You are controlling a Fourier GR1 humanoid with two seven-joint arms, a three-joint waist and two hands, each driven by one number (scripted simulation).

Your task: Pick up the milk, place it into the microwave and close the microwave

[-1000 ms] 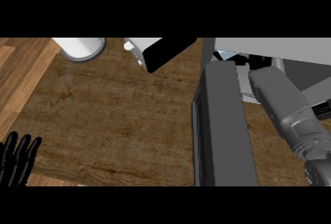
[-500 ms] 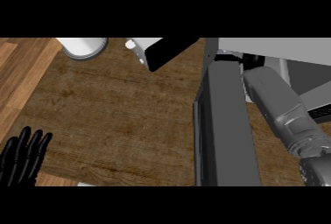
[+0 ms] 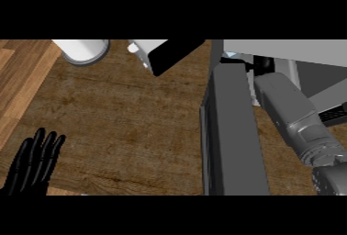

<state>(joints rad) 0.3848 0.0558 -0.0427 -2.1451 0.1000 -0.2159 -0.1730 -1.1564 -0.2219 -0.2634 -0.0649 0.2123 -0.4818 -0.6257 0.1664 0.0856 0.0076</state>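
Observation:
The microwave's open door (image 3: 230, 137) stands edge-on as a long grey slab down the right half of the head view. My right forearm (image 3: 291, 114) runs up beside it into the microwave's opening (image 3: 308, 75). Only a black part of my right hand (image 3: 262, 65) shows past the door's top end, beside a small pale bluish-white patch (image 3: 232, 55) that may be the milk; whether the hand holds it is hidden. My left hand (image 3: 34, 163) rests open at the lower left, fingers up, holding nothing.
A white round container (image 3: 85, 48) stands at the back left of the brown counter (image 3: 122, 119). A white and black object (image 3: 166, 55) sits to the left of the door's far end. Lighter wood (image 3: 20, 78) runs along the left edge.
My right forearm has shifted a little left, toward the door. The left hand has risen higher into view at the lower left.

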